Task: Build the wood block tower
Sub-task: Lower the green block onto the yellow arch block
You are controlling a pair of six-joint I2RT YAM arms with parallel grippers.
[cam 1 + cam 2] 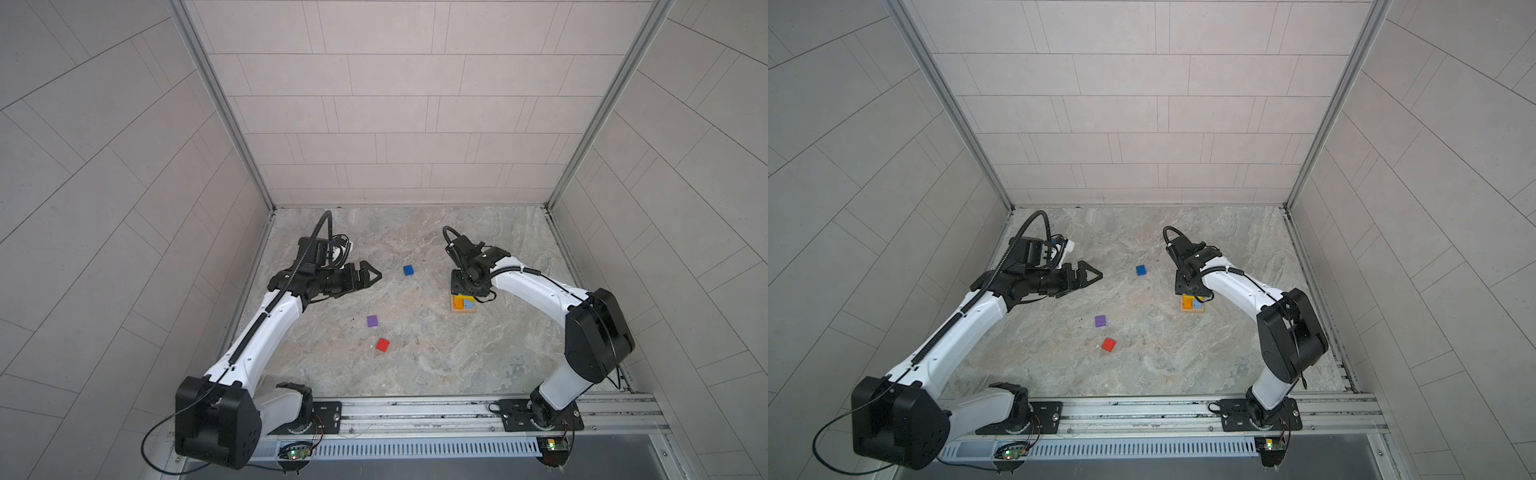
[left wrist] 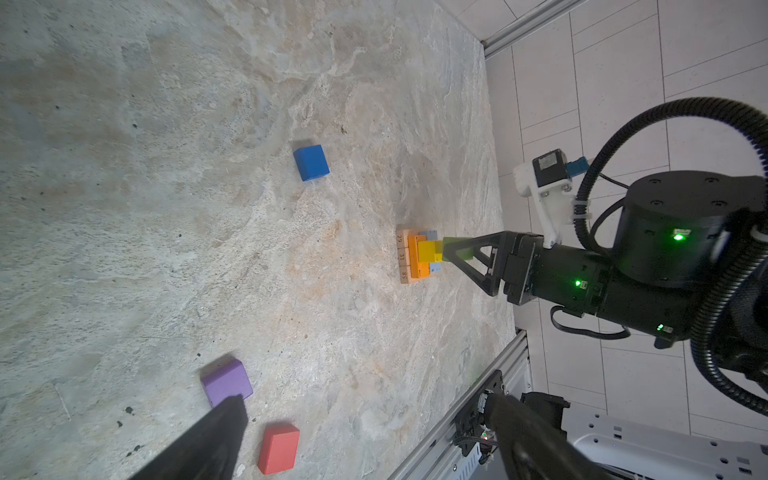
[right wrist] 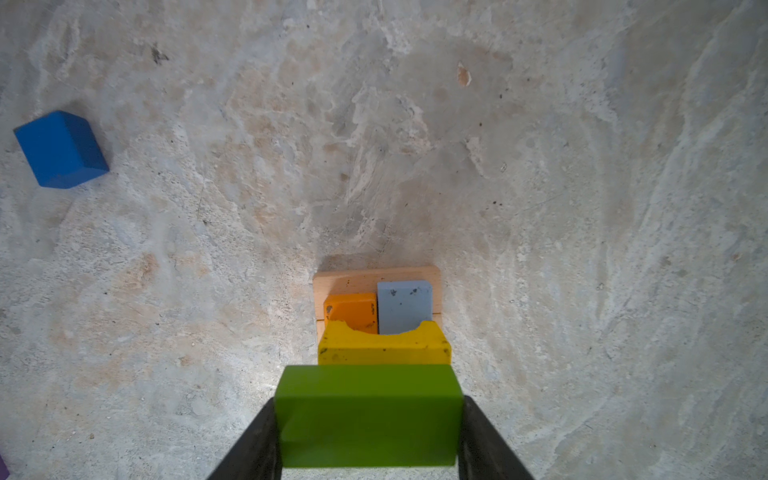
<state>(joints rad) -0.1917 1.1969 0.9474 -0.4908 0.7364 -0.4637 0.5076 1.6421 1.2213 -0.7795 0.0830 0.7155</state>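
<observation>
Tower (image 1: pixel 462 305) at worktop's (image 1: pixel 415 374) 3 o'clock. Right gripper (image 3: pixel 369 405) fingers clamped on green bar (image 3: pixel 368 419); left gripper (image 1: pixel 368 279) fingers apart.

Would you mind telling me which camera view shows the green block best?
The right wrist view: the green block fills the foreground, clamped in the right hand. The left wrist view shows only a sliver of it between the fingers; in both top views the right arm hides it.

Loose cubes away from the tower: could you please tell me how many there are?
3: the dark-blue cube farthest back, the purple cube mid-table, the red cube farthest forward. No others show.
</observation>
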